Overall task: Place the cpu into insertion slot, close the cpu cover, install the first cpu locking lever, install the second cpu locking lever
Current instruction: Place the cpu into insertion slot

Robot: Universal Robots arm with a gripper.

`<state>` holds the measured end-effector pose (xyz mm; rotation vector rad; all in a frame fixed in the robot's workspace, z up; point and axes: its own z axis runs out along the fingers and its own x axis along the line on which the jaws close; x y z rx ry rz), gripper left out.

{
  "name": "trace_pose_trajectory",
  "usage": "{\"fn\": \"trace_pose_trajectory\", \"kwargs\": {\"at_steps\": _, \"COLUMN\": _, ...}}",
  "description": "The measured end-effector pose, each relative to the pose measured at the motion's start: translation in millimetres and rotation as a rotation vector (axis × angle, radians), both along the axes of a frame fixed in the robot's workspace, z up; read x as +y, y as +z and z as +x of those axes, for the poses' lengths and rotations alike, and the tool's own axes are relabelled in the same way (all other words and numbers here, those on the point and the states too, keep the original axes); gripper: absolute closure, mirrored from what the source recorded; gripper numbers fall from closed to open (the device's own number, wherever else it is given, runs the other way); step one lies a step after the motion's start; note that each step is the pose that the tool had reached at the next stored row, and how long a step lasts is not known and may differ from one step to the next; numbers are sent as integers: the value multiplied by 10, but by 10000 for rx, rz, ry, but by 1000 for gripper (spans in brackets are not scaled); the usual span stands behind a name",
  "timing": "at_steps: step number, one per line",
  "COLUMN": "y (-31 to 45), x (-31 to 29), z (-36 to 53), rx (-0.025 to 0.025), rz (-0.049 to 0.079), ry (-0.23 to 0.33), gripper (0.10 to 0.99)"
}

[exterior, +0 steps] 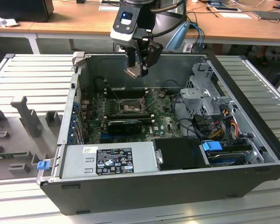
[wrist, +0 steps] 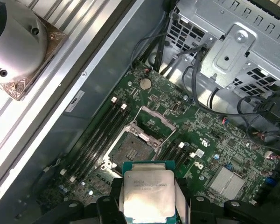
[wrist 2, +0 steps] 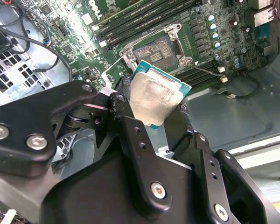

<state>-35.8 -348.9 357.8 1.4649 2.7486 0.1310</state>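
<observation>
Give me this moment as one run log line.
gripper: shut on cpu | cpu: in air, not in slot | slot: empty | cover: open

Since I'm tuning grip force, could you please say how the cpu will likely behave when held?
The cpu looks thin, so probably light and stiff. Its smooth metal top may slip; its thin green edge could chip if squeezed.
</observation>
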Motion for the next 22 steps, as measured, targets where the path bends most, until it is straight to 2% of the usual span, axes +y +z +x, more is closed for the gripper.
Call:
{"fn": "trace_pose_trajectory", "kwargs": {"at_steps": 5, "y": -2, "x": 0, "z": 0, "rx": 0, "rz": 0, "ry": -263, "gripper": 557}}
{"fn": "trace_pose_trajectory", "kwargs": {"at_steps": 10, "y": -8, "x": 0, "z": 0, "rx": 0, "rz": 0, "ry": -923, "gripper": 557}}
{"fn": "trace_pose_trajectory", "kwargs": {"at_steps": 22, "y": -18, "x": 0, "z": 0, "rx": 0, "rz": -1, "ry": -1806, "gripper": 557}}
